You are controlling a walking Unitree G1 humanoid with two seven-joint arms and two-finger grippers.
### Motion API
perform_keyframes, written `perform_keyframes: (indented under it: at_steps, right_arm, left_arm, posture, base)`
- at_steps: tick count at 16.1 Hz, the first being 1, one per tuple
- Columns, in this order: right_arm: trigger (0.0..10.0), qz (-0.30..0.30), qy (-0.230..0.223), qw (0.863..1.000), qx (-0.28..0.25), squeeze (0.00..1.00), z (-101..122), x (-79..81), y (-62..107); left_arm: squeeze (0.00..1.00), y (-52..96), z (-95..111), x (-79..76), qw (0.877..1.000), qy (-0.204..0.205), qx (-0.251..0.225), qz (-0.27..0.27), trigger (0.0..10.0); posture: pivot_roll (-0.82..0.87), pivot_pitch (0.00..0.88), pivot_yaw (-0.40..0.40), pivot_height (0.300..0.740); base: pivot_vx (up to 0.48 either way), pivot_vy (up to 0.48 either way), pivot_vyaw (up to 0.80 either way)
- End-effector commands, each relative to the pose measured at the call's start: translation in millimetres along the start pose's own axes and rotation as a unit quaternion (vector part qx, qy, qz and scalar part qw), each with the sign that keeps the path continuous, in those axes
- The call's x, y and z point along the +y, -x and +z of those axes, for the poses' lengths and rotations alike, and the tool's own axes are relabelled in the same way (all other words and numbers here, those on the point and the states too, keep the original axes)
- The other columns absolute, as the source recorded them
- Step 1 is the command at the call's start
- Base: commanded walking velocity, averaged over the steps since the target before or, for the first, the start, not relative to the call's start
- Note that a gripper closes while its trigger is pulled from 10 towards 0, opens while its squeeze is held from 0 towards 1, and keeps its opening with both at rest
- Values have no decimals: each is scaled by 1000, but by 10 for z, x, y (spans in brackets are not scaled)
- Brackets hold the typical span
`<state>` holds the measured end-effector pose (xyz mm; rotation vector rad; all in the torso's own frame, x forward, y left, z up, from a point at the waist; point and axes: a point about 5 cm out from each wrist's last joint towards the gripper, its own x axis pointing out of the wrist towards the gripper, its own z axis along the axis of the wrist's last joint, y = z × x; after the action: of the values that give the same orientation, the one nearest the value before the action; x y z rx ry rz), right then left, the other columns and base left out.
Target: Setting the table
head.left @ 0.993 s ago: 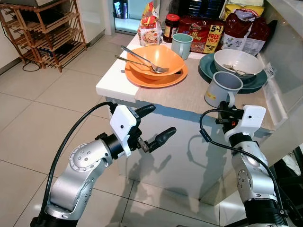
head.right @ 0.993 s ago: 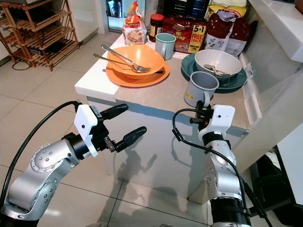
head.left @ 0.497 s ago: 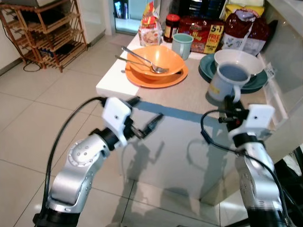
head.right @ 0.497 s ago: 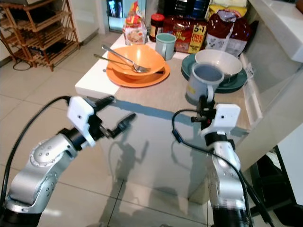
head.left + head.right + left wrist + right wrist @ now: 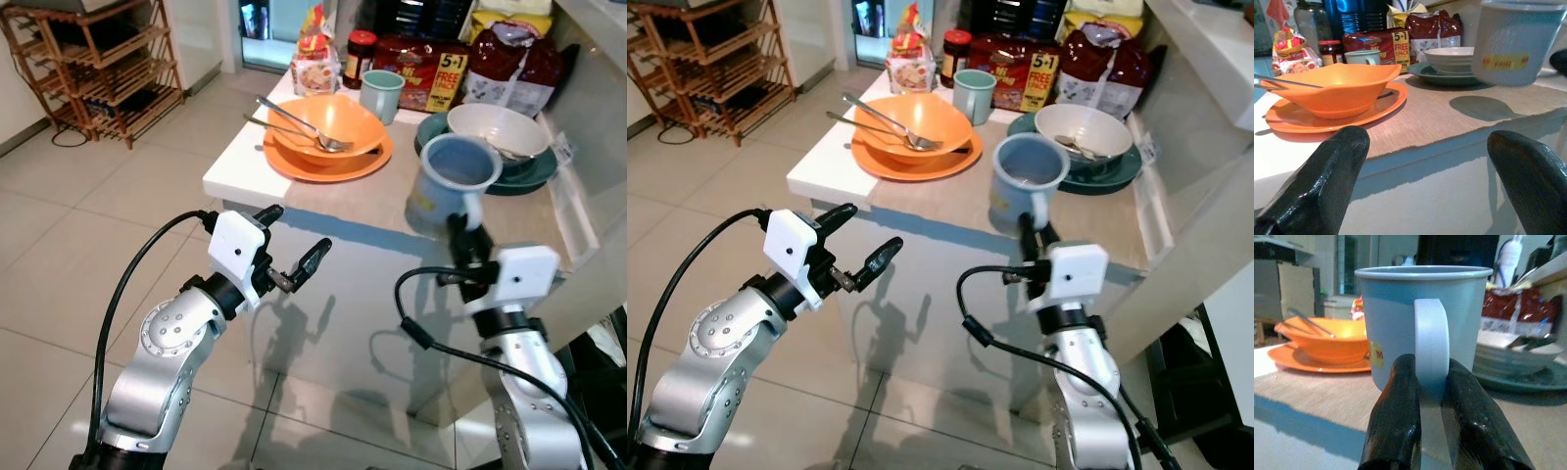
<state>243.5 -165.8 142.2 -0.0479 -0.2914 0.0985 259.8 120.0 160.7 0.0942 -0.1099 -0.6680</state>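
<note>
Here the left gripper (image 5: pixel 291 245) hovers in front of the counter's near edge, a little above the tabletop, its two black fingers spread wide and grasping nothing. Behind it on the counter (image 5: pixel 382 201) sits an orange bowl (image 5: pixel 328 127) nested on an orange plate (image 5: pixel 294 162), with a fork (image 5: pixel 294 119) and a second utensil resting across the bowl and jutting out to the left. Just beyond the bowl stands a pale green mug (image 5: pixel 380 94), and along the back edge are a snack packet (image 5: pixel 315 61), a dark jar with a red lid (image 5: pixel 360 53) and a red pack printed "5+1 FREE PACK" (image 5: pixel 423 65).

Further right, the light blue mug (image 5: pixel 448 186) is lifted clear of the counter, tilted slightly, its shadow lying on the surface below in the left wrist view. The right gripper (image 5: pixel 1430 396) pinches the mug's handle (image 5: pixel 1432 345) between its two black fingers, clamped on either side of the loop. Behind the mug a white bowl (image 5: pixel 498 131) holding cutlery rests on a teal plate (image 5: pixel 534 176), and a dark red bag (image 5: pixel 514 64) stands at the back right.
</note>
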Motion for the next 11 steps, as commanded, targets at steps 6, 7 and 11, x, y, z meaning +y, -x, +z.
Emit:
perform_keyframes:
  at_steps: [6, 7, 11]
  right_arm:
    - [10000, 2, 18, 999, 34, 0, -87, -23, 149]
    - [10000, 1, 22, 999, 33, 0, -85, -40, 155]
    - [10000, 13, 31, 999, 32, 0, -80, -24, 175]
  left_arm:
    - [0, 51, 39, -14, 1000, -11, -11, -7, 10000]
    - [0, 51, 35, -19, 1000, -10, -10, -9, 10000]
    - [0, 72, 10, -37, 1000, -10, -4, -17, 10000]
  posture:
    - [63, 17, -66, 740]
    - [61, 19, -65, 740]
    - [63, 20, -69, 740]
  base:
    - [0, -309, 0]
    - [0, -322, -656]
    - [0, -322, -580]
